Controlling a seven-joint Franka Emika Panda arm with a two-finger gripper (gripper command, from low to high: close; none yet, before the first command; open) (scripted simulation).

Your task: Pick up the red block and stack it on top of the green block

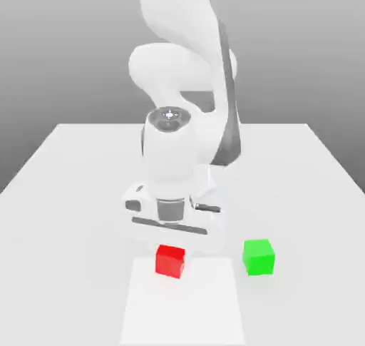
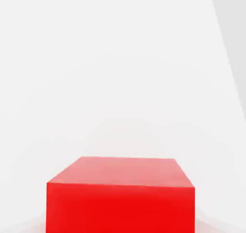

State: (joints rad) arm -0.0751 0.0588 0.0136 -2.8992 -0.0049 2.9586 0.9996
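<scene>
- Judging from how things lie, we put the task at an early stage: the red block (image 1: 170,260) rests on the table (image 1: 64,195) and nothing sits on the green block (image 1: 258,257).
- We see the two blocks near each other but apart, side by side, with the green one toward the exterior view's right of the red one.
- We see the arm (image 1: 182,134) bent low over the table, its hand hanging just behind and above the red block in the exterior view.
- We cannot tell the state of the gripper, wide or narrow, and we would not call the red block held.
- We read the hand view as a close approach: the red block (image 2: 121,193) looms large, its top face and one side face plain to see.
- What is left, in our judgement, is nearly everything: close on the red block, lift it, carry it across to the green block, set it squarely on top and release.
- We note both blocks are small cubes with crisp edges and flat, uniform, matte colour, without marks.
- We see the table as a smooth pale surface, featureless apart from a slightly brighter rectangular patch under the red block.
- We see the arm's shell as rounded, glossy white with darker grey at the joints.
</scene>
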